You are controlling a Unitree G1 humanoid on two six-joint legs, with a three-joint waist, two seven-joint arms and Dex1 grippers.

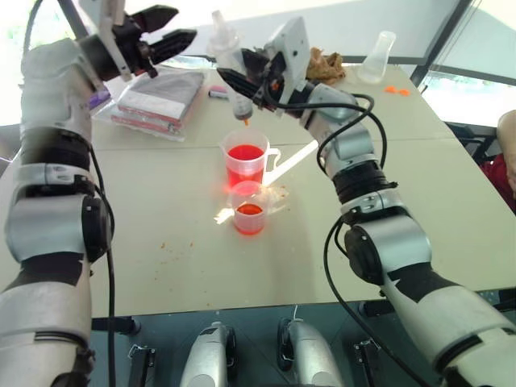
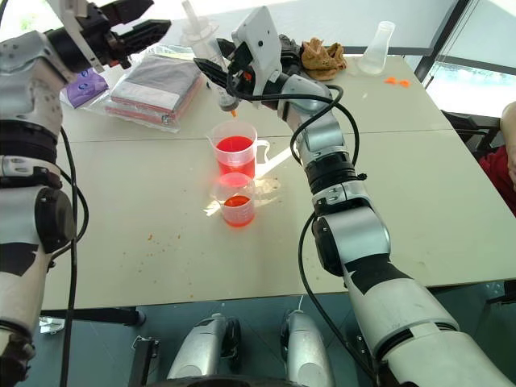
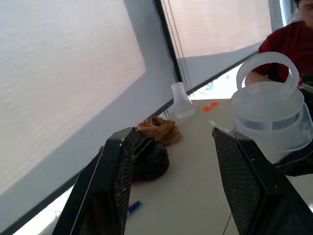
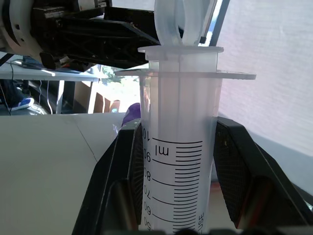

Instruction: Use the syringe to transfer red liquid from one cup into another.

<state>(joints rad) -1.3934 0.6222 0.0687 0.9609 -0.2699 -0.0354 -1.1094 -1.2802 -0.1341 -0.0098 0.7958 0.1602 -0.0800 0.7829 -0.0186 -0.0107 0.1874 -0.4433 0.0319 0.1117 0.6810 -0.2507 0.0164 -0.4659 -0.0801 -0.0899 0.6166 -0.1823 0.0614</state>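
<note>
The syringe's [image 1: 235, 68] barrel is partly hidden by the right gripper [image 1: 242, 81], whose fingers are clamped on it. It is held nearly upright, above the handled cup [image 1: 246, 158]. Its orange tip points down at the red liquid [image 1: 245, 151] and its plunger ring is on top. The left gripper [image 1: 165, 32] hangs with fingers apart, near the plunger. The short cup [image 1: 249, 210] stands just in front of the handled one.

The clear syringe [image 4: 178, 161] has black scale marks, a white plunger and an orange tip. Red liquid [image 1: 245, 152] tints the handled cup [image 1: 247, 160] and the smaller cup [image 1: 249, 210]. At upper centre lies a brown cloth [image 2: 321, 56] on the beige table [image 2: 419, 185].
</note>
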